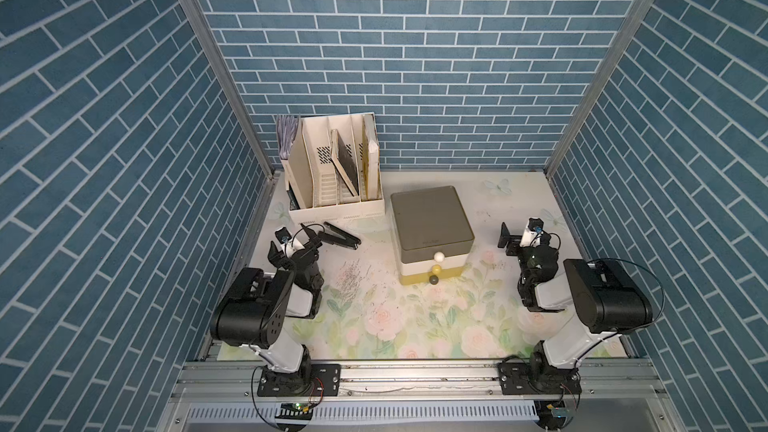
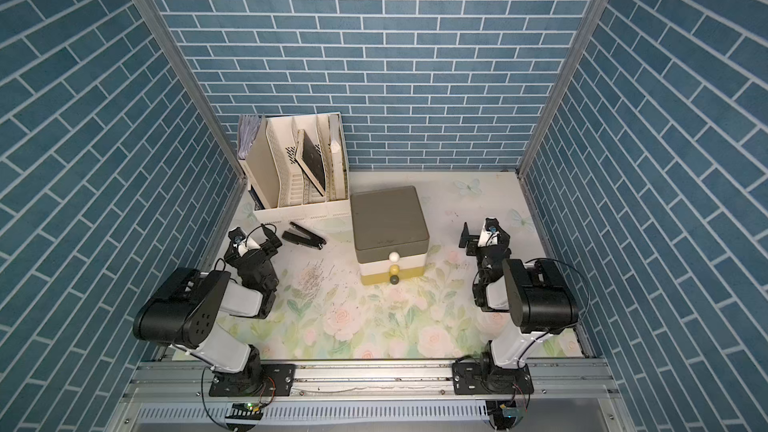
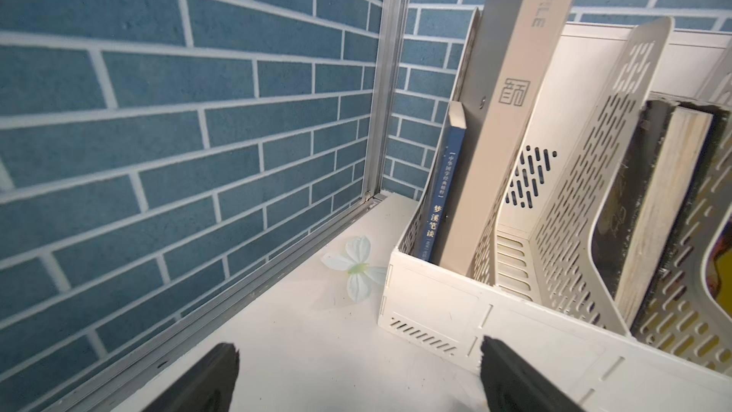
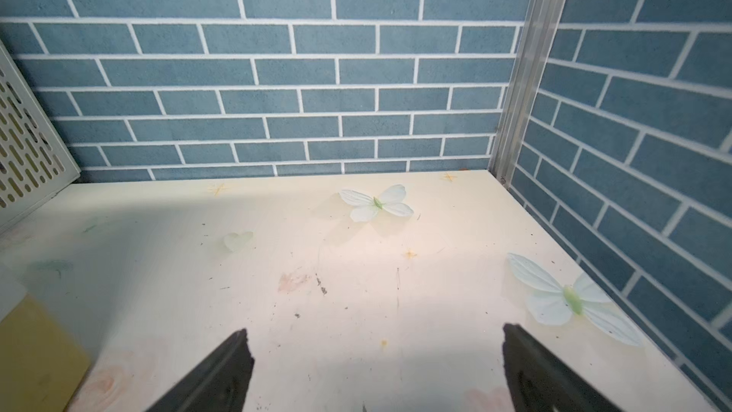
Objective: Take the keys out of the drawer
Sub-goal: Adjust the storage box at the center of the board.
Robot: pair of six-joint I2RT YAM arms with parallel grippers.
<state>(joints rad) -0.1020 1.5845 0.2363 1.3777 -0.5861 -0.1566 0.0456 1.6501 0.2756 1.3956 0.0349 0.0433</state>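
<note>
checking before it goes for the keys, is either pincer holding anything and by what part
Nothing is held. The left pincer and the right pincer both stand open, with nothing between their fingers.

I see a grey-topped drawer unit (image 1: 430, 218), white and yellow beneath, on a rose-printed mat (image 1: 374, 317); blue brick wall (image 1: 415, 56) behind it.

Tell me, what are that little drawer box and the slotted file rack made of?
The drawer box looks like matte plastic: smooth rounded corners, even grey, white and yellow tiers. The file rack seems cream plastic, judging by its moulded slots.
</note>
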